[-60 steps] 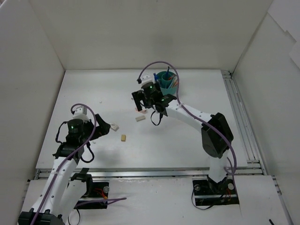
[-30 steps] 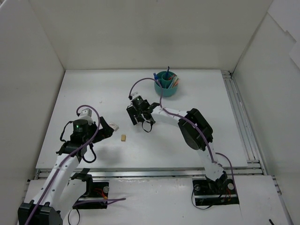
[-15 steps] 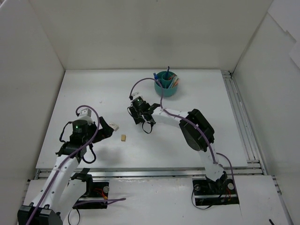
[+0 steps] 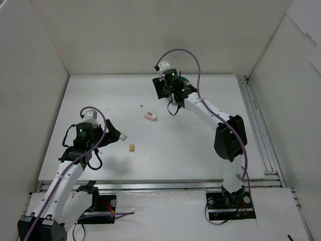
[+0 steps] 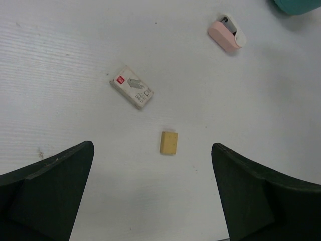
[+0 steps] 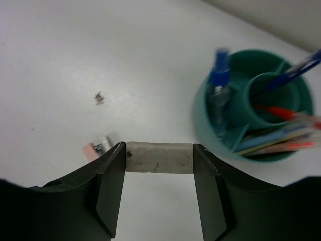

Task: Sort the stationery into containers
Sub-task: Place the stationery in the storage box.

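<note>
Made up of a left arm (image 4: 67, 173) and a right arm (image 4: 208, 111), built alike from slim white tubular links joined by black motor housings, with an especially bulky rounded black block partway along the right one. Trailed by purple cable (image 4: 176, 50) in loose loops, plugged in by a small white block (image 4: 164, 65) at each wrist. Marked with green lights (image 4: 172, 74) on the black wrist casings. Fixed on black base plates (image 4: 229, 207) with silver screws (image 4: 211, 201), plus red and orange wiring (image 4: 104, 207) beside the left plate. Tipped with matte black left fingers (image 5: 47, 198) and right fingers (image 6: 108, 193), broad, wedge-shaped, flat on the inner faces.
</note>
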